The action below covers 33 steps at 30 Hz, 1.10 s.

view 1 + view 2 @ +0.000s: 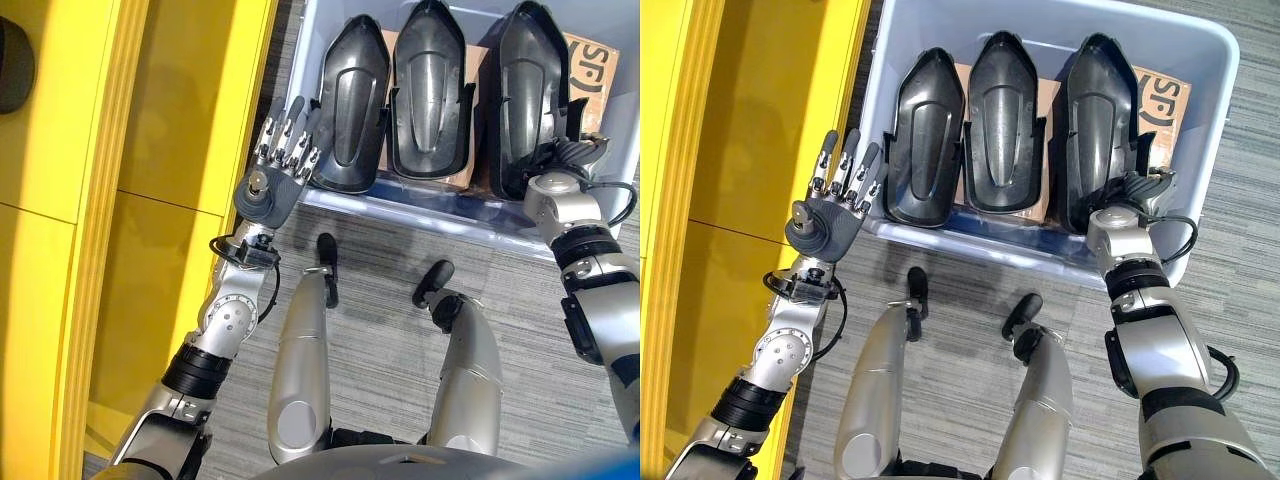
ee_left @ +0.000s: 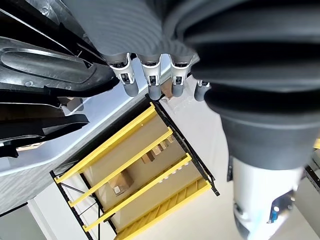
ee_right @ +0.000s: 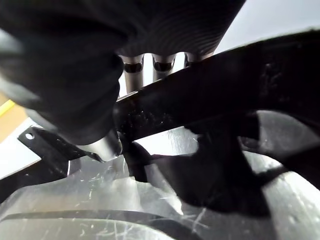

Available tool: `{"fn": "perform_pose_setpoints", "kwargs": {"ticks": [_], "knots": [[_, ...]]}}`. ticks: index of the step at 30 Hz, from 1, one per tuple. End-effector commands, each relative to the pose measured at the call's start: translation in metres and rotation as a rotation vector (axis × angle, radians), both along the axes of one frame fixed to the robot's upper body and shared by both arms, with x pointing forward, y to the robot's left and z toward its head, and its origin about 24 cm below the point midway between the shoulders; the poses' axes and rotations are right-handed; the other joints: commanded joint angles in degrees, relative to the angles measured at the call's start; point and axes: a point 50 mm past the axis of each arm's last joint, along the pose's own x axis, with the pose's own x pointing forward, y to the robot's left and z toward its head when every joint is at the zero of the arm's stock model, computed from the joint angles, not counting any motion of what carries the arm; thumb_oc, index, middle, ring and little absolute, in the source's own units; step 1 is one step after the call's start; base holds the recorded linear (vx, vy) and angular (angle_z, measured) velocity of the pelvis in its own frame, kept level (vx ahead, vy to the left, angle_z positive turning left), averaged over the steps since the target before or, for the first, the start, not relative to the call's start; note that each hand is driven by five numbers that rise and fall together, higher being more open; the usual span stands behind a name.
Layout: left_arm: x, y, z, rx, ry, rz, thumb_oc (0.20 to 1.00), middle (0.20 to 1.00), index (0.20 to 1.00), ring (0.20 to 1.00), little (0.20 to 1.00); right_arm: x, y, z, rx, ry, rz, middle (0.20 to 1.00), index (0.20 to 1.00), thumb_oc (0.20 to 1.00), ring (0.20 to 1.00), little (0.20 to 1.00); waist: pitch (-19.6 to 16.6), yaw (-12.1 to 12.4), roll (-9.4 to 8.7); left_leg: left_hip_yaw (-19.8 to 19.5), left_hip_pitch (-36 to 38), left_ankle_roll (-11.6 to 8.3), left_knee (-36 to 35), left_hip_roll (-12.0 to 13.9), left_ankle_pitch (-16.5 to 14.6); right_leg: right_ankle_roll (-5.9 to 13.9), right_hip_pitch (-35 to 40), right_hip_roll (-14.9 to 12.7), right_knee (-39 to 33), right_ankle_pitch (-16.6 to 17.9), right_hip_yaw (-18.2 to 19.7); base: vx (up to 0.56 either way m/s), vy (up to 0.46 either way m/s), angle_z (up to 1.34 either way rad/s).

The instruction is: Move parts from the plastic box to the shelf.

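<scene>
While right hand (image 1: pixel 1127 192) grips rightmost part (image 1: pixel 1102 120) inside plastic box (image 1: pixel 1215 60); left hand (image 1: pixel 832 205) released, outside box rim.

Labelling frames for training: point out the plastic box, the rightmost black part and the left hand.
plastic box (image 1: pixel 1200 40): right eye view, far right rim.
rightmost black part (image 1: pixel 1095 110): right eye view, its middle.
left hand (image 1: pixel 828 222): right eye view, palm.

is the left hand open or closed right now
Open. The left hand has straight, spread fingers and holds nothing, raised beside the plastic box near the leftmost black part.
</scene>
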Motion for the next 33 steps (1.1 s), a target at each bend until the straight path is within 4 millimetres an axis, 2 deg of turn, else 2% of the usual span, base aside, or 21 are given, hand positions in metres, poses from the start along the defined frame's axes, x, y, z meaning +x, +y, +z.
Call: {"fn": "perform_pose_setpoints", "kwargs": {"ticks": [1, 5, 8, 12, 13, 16, 18, 19, 23, 24, 26, 29, 30, 31, 33], "knots": [[-0.01, -0.004, 0.021, -0.082, -0.148, -0.022, 1.0, 1.0, 1.0, 1.0, 1.0, -0.027, 0.012, -0.099, 0.116, 0.364, 0.013, 0.2, 0.2, 0.2, 0.2, 0.2, 2.96, 1.0, 5.77, 0.57, -0.95, -2.2, -8.36, -0.35, 5.86, 7.29, -2.03, -1.21, 1.48, 3.64, 1.79, 0.0, 0.0, 0.0], [-0.009, -0.003, 0.02, -0.074, -0.143, -0.012, 1.0, 1.0, 1.0, 1.0, 1.0, -0.028, 0.007, -0.096, 0.052, 0.327, 0.009, 0.2, 0.2, 0.2, 0.2, 0.2, 2.96, 0.85, 5.94, 0.65, -0.55, -2.04, -8.25, -0.44, 5.71, 7.32, -1.91, -1.44, 2.13, 3.42, 2.04, 0.0, 0.0, 0.0], [-0.01, -0.003, 0.017, -0.055, -0.15, -0.008, 1.0, 1.0, 1.0, 1.0, 1.0, -0.023, 0.009, -0.084, 0.026, 0.186, 0.04, 0.2, 0.2, 0.2, 0.2, 0.2, 2.96, 0.87, 6.16, 0.76, 0.55, -1.81, -8.12, -0.78, 5.39, 7.36, -0.91, -1.47, 2.27, 3.25, 2.28, 0.0, -0.011, 0.01], [-0.013, 0.002, 0.009, -0.055, -0.137, -0.001, 1.0, 1.0, 1.0, 1.0, 1.0, -0.015, 0.021, -0.058, -0.034, -0.032, 0.104, 0.2, 0.2, 0.2, 0.2, 0.2, 2.96, 0.84, 5.89, 1.56, 4.23, -1.7, -8.42, -0.68, 4.71, 7.71, 2.57, -1.56, 1.41, 3.03, 1.94, 0.0, -0.041, -0.03], [-0.014, 0.005, 0.007, -0.051, -0.139, 0.011, 1.0, 1.0, 1.0, 1.0, 1.0, -0.016, 0.026, -0.048, -0.069, -0.096, 0.109, 0.2, 0.2, 0.2, 0.2, 0.2, 2.96, 0.58, 5.43, 2.07, 6.27, -1.8, -9.2, -0.55, 4.72, 7.91, 4.6, -1.41, 0.33, 2.99, 1.65, 0.0, -0.035, -0.1], [-0.018, 0.009, 0.003, -0.042, -0.155, 0.033, 1.0, 1.0, 1.0, 1.0, 1.0, -0.021, 0.03, -0.037, -0.102, -0.202, 0.12, 0.2, 0.2, 0.2, 0.2, 0.2, 2.96, -0.27, 4.77, 2.97, 9.77, -1.88, -10.88, -0.32, 4.83, 8.37, 7.52, -0.92, -1.38, 3.07, 1.81, 0.0, -0.008, -0.14], [-0.024, 0.016, 0.0, -0.05, -0.177, 0.062, 1.0, 1.0, 1.0, 1.0, 1.0, -0.034, 0.033, -0.019, -0.213, -0.326, 0.131, 0.2, 0.2, 0.2, 0.2, 0.2, 2.96, -1.65, 4.11, 4.08, 14.27, -1.92, -13.16, -0.2, 5.02, 8.81, 10.98, -0.3, -3.47, 3.07, 2.4, -0.02, 0.03, -0.24], [-0.027, 0.02, 0.001, -0.056, -0.195, 0.074, 1.0, 1.0, 1.0, 1.0, 1.0, -0.041, 0.035, -0.005, -0.258, -0.392, 0.143, 0.2, 0.2, 0.2, 0.2, 0.2, 2.96, -2.1, 3.89, 5.21, 15.53, -1.27, -14.65, 0.07, 6.43, 8.26, 12.05, 0.18, -5.33, 4.38, 1.89, -0.05, 0.007, -0.28], [-0.039, 0.037, -0.013, -0.067, -0.169, 0.135, 1.0, 1.0, 1.0, 1.0, 1.0, -0.073, 0.037, 0.018, -0.385, -0.589, 0.139, 0.2, 0.2, 0.2, 0.2, 0.2, 2.96, -3.84, 2.85, 6.61, 24.41, -1.42, -17.15, 0.1, 6.07, 8.77, 20.11, 0.58, -8.21, 3.79, 1.88, 0.03, -0.005, -0.35], [-0.044, 0.046, -0.021, -0.072, -0.16, 0.159, 1.0, 1.0, 1.0, 1.0, 1.0, -0.084, 0.034, 0.022, -0.391, -0.638, 0.161, 0.2, 0.2, 0.2, 0.2, 0.2, 2.96, -4.41, 2.25, 7.21, 29.05, -1.68, -18.8, 0.38, 6.28, 8.77, 24.85, 0.94, -10.32, 3.64, 1.65, 0.08, 0.007, -0.22], [-0.05, 0.055, -0.026, -0.078, -0.157, 0.18, 1.0, 1.0, 1.0, 1.0, 1.0, -0.091, 0.033, 0.024, -0.386, -0.661, 0.212, 0.2, 0.2, 0.2, 0.2, 0.2, 2.96, -4.65, 1.86, 7.59, 32.79, -1.98, -20.19, 0.94, 6.57, 8.5, 29.05, 1.4, -12.58, 3.75, 1.24, 0.1, 0.002, -0.17], [-0.061, 0.066, -0.041, -0.192, -0.098, 0.131, 1.0, 1.0, 1.0, 1.0, 1.0, -0.091, 0.042, 0.011, -0.324, -0.566, 0.43, 0.2, 0.2, 0.2, 0.2, 0.2, -0.09, -4.32, 1.08, 8.06, 37.07, -2.55, -22.3, 1.7, 7.03, 8.08, 34.65, 2.22, -16.81, 4.01, 0.41, 0.14, 0.049, -0.05], [-0.063, 0.069, -0.044, -0.196, -0.081, 0.14, 1.0, 1.0, 1.0, 1.0, 1.0, -0.088, 0.051, 0.001, -0.276, -0.496, 0.556, 0.2, 0.2, 0.2, 0.2, 0.2, -1.58, -3.91, 0.71, 7.65, 38.38, -2.78, -22.89, 1.83, 7.31, 7.92, 36.6, 2.53, -18.05, 4.15, -0.05, 0.2, 0.188, 0.04], [-0.068, 0.072, -0.055, -0.167, -0.022, 0.168, 1.0, 1.0, 1.0, 1.0, 1.0, -0.091, 0.064, -0.026, -0.149, -0.367, 0.735, 0.2, 0.2, 0.2, 0.2, 0.2, -3.81, -3.07, 0.18, 7.1, 40.52, -2.8, -24.43, 1.63, 7.92, 7.87, 39.94, 2.64, -19.96, 4.19, -1.2, 0.17, 0.175, 0.03], [-0.071, 0.075, -0.061, -0.156, 0.009, 0.194, 1.0, 1.0, 1.0, 1.0, 1.0, -0.094, 0.069, -0.035, -0.11, -0.333, 0.794, 0.2, 0.2, 0.2, 0.2, 0.2, -4.61, -2.8, 0.04, 6.94, 41.43, -2.84, -25.26, 1.5, 8.27, 7.91, 41.28, 2.64, -20.68, 4.18, -1.77, 0.1, 0.161, 0.14]]}}
